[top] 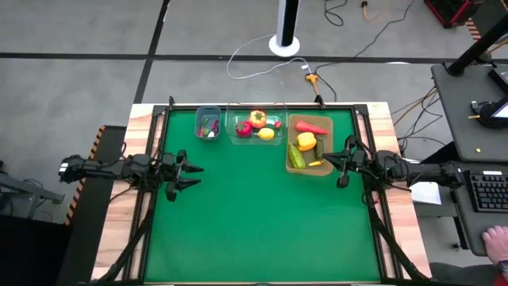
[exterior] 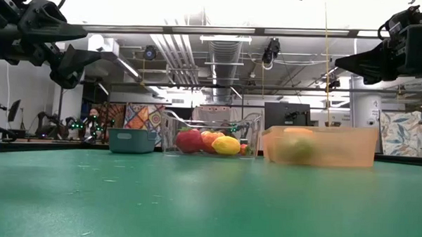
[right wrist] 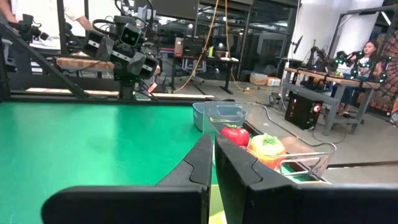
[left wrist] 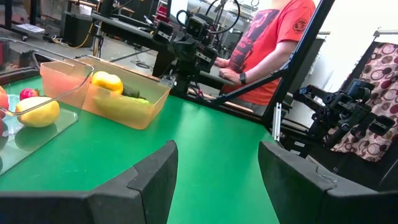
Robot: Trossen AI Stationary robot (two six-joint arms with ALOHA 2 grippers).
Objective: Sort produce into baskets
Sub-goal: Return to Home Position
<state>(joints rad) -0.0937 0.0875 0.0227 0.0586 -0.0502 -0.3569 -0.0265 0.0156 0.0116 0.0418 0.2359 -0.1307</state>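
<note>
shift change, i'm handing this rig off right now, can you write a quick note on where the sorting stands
Left gripper: open, empty, raised over the left side of the green mat.
Right gripper: shut, empty, raised by the near edge of the tan tray.
Blue-grey bin: holds small pieces.
Clear tub: red, orange and yellow round pieces.
Tan tray: red chilli, yellow pepper, green cucumber and a small yellow piece.
Done: all visible produce sits in the containers.
Left: no loose produce visible on the mat; check the sorting, then park the arms.
</note>
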